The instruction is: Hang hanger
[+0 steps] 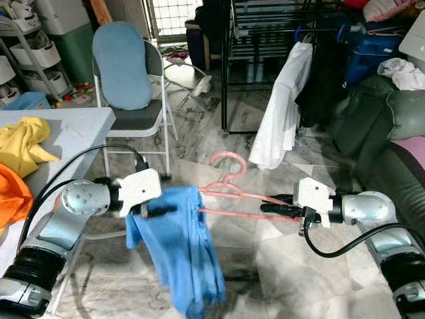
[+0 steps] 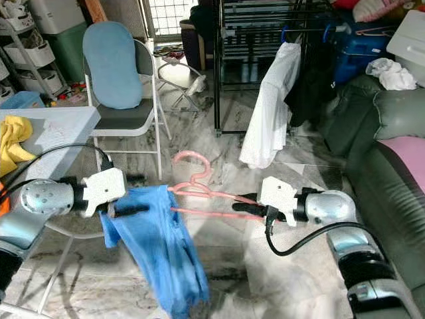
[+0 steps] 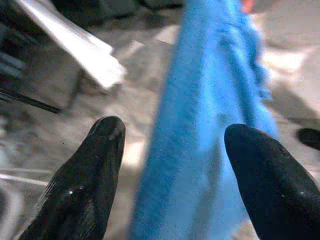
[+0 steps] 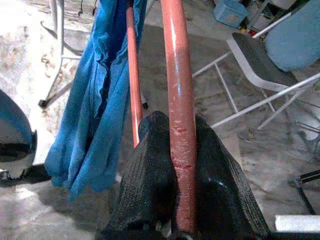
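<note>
Pink hanger (image 1: 229,189): held level above the marble floor (image 1: 265,266), between the two arms, hook uppermost. Right gripper (image 1: 269,204): fingers pressed together on one end of the hanger's bar. Blue garment (image 1: 182,249): draped over the hanger's other end, hanging down. Left gripper (image 1: 156,211): at the garment's upper edge, fingers (image 3: 95,175) spread, blue cloth between them. Folding chair (image 1: 129,80): behind. Drying rack (image 1: 265,40): beyond, white shirt (image 1: 282,109) hung on it.
</note>
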Available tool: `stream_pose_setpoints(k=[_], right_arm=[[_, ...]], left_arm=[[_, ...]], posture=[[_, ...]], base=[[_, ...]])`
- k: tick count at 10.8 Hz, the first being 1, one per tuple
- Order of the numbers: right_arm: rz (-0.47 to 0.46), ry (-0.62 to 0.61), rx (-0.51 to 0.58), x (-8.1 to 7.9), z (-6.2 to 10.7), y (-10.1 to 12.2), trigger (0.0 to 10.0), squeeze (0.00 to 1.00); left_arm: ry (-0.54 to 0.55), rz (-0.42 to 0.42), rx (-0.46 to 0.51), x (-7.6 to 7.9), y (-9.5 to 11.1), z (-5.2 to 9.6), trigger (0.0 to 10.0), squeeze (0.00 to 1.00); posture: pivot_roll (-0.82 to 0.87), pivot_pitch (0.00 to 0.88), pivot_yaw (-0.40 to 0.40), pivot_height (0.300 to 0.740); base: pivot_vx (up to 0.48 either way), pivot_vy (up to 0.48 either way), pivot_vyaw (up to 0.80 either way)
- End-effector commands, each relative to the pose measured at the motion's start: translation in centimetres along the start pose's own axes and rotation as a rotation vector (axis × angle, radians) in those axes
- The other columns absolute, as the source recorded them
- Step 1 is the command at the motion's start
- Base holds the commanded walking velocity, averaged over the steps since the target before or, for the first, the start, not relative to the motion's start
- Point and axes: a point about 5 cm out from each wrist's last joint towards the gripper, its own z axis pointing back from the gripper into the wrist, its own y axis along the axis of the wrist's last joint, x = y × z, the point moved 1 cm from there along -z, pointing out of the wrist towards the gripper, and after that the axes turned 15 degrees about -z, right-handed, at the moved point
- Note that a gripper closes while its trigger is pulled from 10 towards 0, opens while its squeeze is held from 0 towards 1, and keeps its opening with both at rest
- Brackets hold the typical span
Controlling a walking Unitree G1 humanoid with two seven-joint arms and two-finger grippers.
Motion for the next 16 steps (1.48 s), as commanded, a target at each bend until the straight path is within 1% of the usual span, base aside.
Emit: stream_pose_setpoints(k=[1,2,3,5,6,7,8,9,10,11,12,13,14,15,16], right_arm=[[0.041,-0.027,0.036,0.8,0.1,1.2,10.0,0.0],[0.047,-0.024,0.032,0.7,0.1,1.0,10.0,0.0],[0.053,-0.02,0.028,0.6,0.0,0.9,10.0,0.0],[0.061,-0.009,0.024,0.3,-0.3,0.6,10.0,0.0],[0.061,-0.004,0.021,0.2,-0.4,0.5,10.0,0.0],[0.062,-0.004,0.02,0.2,-0.4,0.4,10.0,0.0],[0.062,-0.003,0.019,0.2,-0.5,0.3,10.0,0.0],[0.062,-0.001,0.019,0.1,-0.7,0.3,10.0,0.0],[0.064,0.0,0.02,0.1,-0.8,0.3,10.0,0.0],[0.066,-0.002,0.022,0.1,-0.8,0.3,10.0,0.0],[0.068,-0.005,0.024,0.2,-0.8,0.4,10.0,0.0],[0.069,-0.006,0.025,0.2,-0.8,0.4,10.0,0.0],[0.069,-0.006,0.027,0.1,-0.9,0.3,10.0,0.0],[0.069,-0.005,0.028,0.1,-0.9,0.3,10.0,0.0],[0.068,-0.005,0.029,0.0,-1.0,0.2,10.0,0.0]], left_arm=[[-0.047,0.02,-0.028,-0.1,-0.5,0.5,0.0,0.0],[-0.066,0.05,-0.017,-0.1,-0.6,0.5,0.0,0.0],[-0.074,0.049,-0.011,-0.2,-0.5,0.3,0.0,0.0],[-0.058,0.055,0.018,-1.0,0.1,-0.1,0.0,0.0],[-0.047,0.056,0.033,-1.5,0.6,-0.2,0.2,0.0],[-0.047,0.05,0.032,-1.7,0.7,-0.2,2.4,0.0],[-0.049,0.042,0.035,-1.7,0.9,-0.2,3.8,0.0],[-0.059,0.031,0.031,-1.7,1.0,-0.3,8.8,0.0],[-0.095,0.039,0.053,-1.5,1.2,-0.4,2.5,0.0],[-0.127,0.046,0.056,-1.1,1.2,-0.5,0.0,0.0],[-0.175,0.049,0.027,-0.4,0.8,-0.5,0.0,0.0],[-0.199,0.049,0.006,-0.1,0.5,-0.5,3.3,0.0],[-0.197,0.043,0.004,0.1,0.6,-0.9,10.0,0.0],[-0.221,0.057,0.008,0.3,0.6,-1.0,10.0,0.0],[-0.219,0.067,0.008,0.4,0.6,-1.3,10.0,0.01]], posture=[[-0.02,0.003,0.069,0.74],[-0.02,0.003,0.071,0.74],[-0.02,0.003,0.071,0.74],[-0.02,0.003,0.071,0.74],[-0.02,0.002,0.07,0.74],[-0.02,0.002,0.07,0.74],[-0.01,0.0,0.069,0.74],[-0.01,0.001,0.07,0.74],[-0.01,0.0,0.069,0.74],[-0.01,0.001,0.07,0.74],[-0.01,0.002,0.071,0.74],[-0.01,0.002,0.071,0.74],[-0.02,0.006,0.074,0.74],[-0.02,0.006,0.074,0.74],[-0.02,0.008,0.075,0.74]], base=[[0.0,0.0,0.0],[0.0,0.0,0.0],[0.0,0.0,0.0],[0.0,0.0,0.0],[0.0,0.0,0.0],[0.0,0.0,0.0],[0.0,0.0,0.0],[0.0,0.0,0.0],[0.0,0.0,0.0],[0.0,0.0,0.0],[0.0,0.0,0.0],[0.0,0.0,0.0],[0.0,0.0,0.0],[0.0,0.0,0.0],[0.0,0.0,0.0]])
